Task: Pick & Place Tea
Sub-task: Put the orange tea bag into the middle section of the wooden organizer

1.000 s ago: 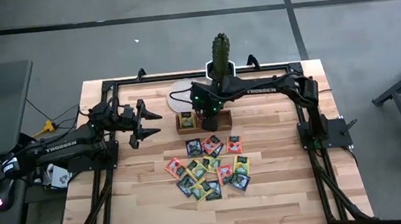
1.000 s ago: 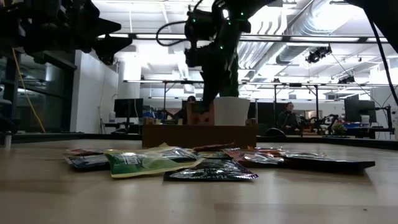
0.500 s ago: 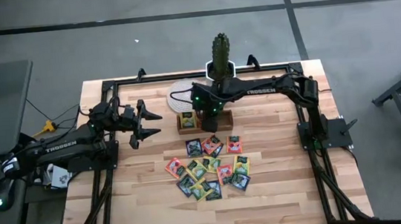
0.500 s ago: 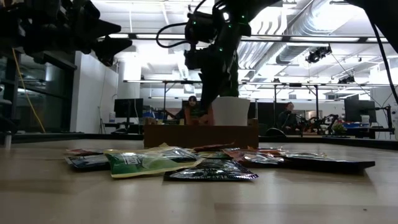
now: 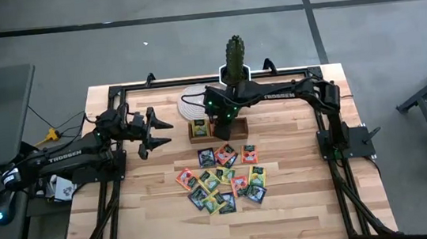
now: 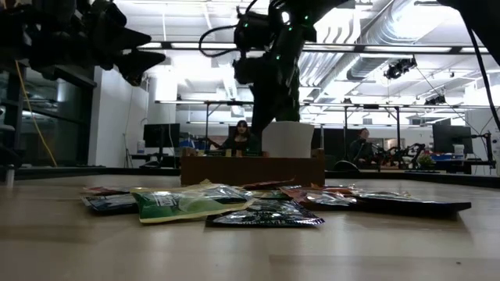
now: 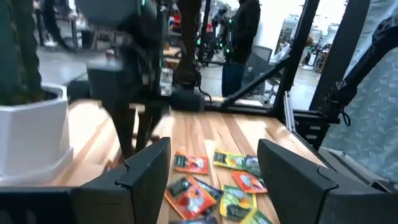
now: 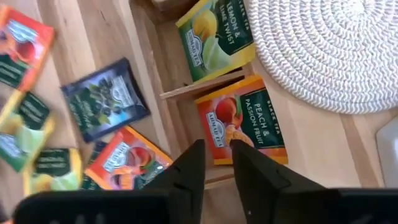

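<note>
A heap of tea packets (image 5: 221,178) in yellow, orange-red, green and dark blue lies flat on the table's middle. Just beyond it stands the brown wooden tray (image 5: 197,129). In one compartment an orange-red packet (image 8: 245,121) lies flat. A yellow-green packet (image 8: 214,37) lies in the compartment beside it. My right gripper (image 8: 214,152) points steeply down over the orange-red packet's edge. It is open by a narrow gap, with nothing between its fingers. My left gripper (image 5: 155,133) hangs wide open above the table's left part, level, facing the tray.
A cactus in a white pot (image 5: 235,61) stands behind the tray at the far edge. A round woven mat (image 8: 323,50) lies beside the tray. Black frame rails (image 5: 115,169) run along the table's sides. People sit in the room beyond (image 6: 241,136). Bare wood lies near the front edge.
My right gripper has opened over the tray and let go of the orange-red packet. The packet stood up above the tray's wall a second ago and now lies down inside the compartment.
</note>
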You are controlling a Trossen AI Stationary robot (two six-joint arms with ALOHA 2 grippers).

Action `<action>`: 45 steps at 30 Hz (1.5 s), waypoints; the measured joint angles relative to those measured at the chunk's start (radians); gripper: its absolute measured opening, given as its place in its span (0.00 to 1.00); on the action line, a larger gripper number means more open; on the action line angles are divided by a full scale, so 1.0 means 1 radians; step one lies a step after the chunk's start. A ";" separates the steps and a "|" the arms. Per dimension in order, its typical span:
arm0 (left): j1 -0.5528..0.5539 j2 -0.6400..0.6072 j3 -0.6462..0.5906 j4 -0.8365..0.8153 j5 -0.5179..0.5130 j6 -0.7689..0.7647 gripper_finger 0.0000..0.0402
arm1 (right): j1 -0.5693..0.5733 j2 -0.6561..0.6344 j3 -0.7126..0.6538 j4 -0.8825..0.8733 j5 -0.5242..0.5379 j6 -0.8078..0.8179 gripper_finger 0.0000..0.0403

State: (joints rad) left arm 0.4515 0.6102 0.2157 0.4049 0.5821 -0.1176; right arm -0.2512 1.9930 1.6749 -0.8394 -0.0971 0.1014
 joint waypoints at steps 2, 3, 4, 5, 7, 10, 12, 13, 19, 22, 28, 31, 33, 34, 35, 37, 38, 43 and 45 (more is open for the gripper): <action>0.000 0.000 0.000 -0.027 0.020 -0.001 0.59 | 0.004 -0.020 0.000 0.007 -0.015 0.027 0.22; 0.000 0.000 0.000 -0.051 0.037 -0.001 0.59 | 0.011 -0.025 0.000 0.015 -0.020 0.037 0.22; 0.000 0.000 0.000 -0.082 0.048 -0.002 0.59 | 0.022 -0.030 0.000 0.028 -0.026 0.052 0.22; 0.000 0.000 0.000 -0.115 0.065 -0.001 0.59 | 0.034 -0.036 0.000 0.043 -0.036 0.066 0.22; 0.000 0.000 0.000 -0.186 0.099 -0.003 0.59 | 0.072 -0.039 0.000 0.089 -0.048 0.098 0.19; -0.001 0.000 0.000 -0.293 0.118 -0.002 0.59 | 0.139 -0.039 0.000 0.162 -0.038 0.143 0.11; -0.001 0.000 0.000 -0.342 0.118 -0.002 0.59 | 0.180 -0.038 0.000 0.204 0.003 0.175 0.03; -0.001 0.000 0.000 -0.360 0.118 -0.001 0.59 | 0.201 -0.037 0.000 0.225 0.023 0.189 0.02; -0.001 0.000 0.000 -0.463 0.150 0.027 0.59 | 0.279 -0.036 0.000 0.305 0.137 0.346 0.01; -0.001 0.000 0.000 -0.508 0.171 0.051 0.59 | 0.312 -0.036 -0.025 0.391 0.178 0.396 0.00; -0.001 0.000 0.000 -0.588 0.169 0.095 0.59 | 0.363 0.005 -0.094 0.554 0.192 0.490 0.00; -0.001 0.000 0.000 -0.627 0.167 0.111 0.59 | 0.386 0.049 -0.112 0.606 0.188 0.546 0.00; -0.001 0.000 0.000 -0.655 0.167 0.114 0.59 | 0.398 0.073 -0.111 0.643 0.191 0.578 0.00; -0.001 0.001 0.000 -0.672 0.166 0.114 0.59 | 0.405 0.085 -0.111 0.666 0.192 0.592 0.00; -0.002 0.001 0.000 -0.680 0.165 0.115 0.59 | 0.411 0.095 -0.110 0.688 0.192 0.603 0.00; -0.003 0.001 0.000 -0.708 0.166 0.120 0.59 | 0.422 0.115 -0.110 0.707 0.198 0.623 0.00; -0.003 0.001 0.000 -0.721 0.165 0.123 0.59 | 0.427 0.122 -0.110 0.712 0.200 0.634 0.00; -0.003 0.003 0.000 -0.761 0.160 0.135 0.59 | 0.444 0.168 -0.110 0.734 0.192 0.658 0.00; -0.003 0.003 0.000 -0.758 0.165 0.135 0.59 | 0.447 0.183 -0.110 0.744 0.186 0.653 0.00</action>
State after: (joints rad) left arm 0.4488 0.6128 0.2157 -0.3527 0.7473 0.0174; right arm 0.1961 2.1760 1.5646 -0.0951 0.0889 0.7539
